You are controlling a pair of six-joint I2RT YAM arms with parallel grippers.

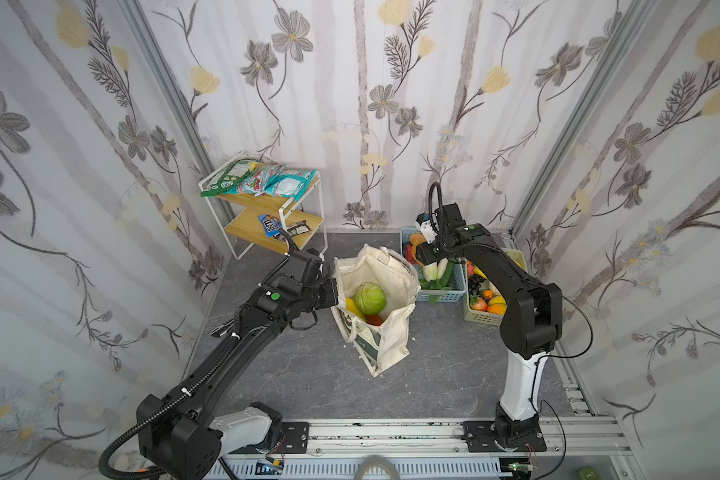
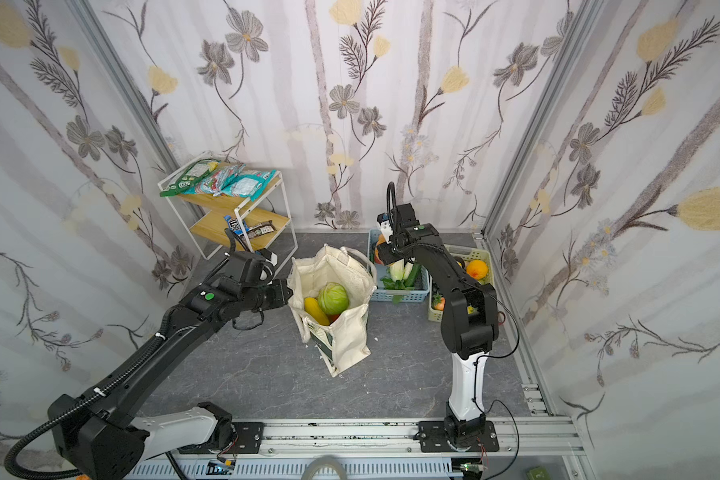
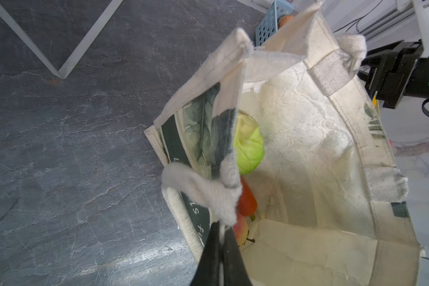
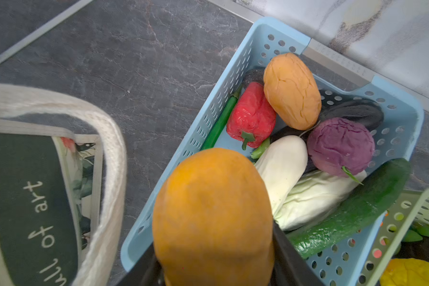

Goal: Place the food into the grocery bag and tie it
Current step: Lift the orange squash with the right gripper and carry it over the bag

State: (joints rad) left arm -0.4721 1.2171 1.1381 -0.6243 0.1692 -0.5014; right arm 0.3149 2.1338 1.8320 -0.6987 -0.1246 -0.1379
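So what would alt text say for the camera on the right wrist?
The right claw grips an orange toy fruit above a blue basket holding a red pepper, purple cabbage and cucumber. The cream grocery bag, handle and dark green band showing, sits beside the basket.

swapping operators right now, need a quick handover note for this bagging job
Left end effector: shut on the strap handle of the grocery bag, at its rim.
Right end effector: shut on a large orange fruit, above the blue basket.
Bag: upright mid-table, mouth open, untied.
Done: green cabbage, a yellow fruit and a red piece are inside.
Left: drop in the orange fruit, take more produce from the blue basket and the pale green basket, add the snack packets from the shelf, then tie.
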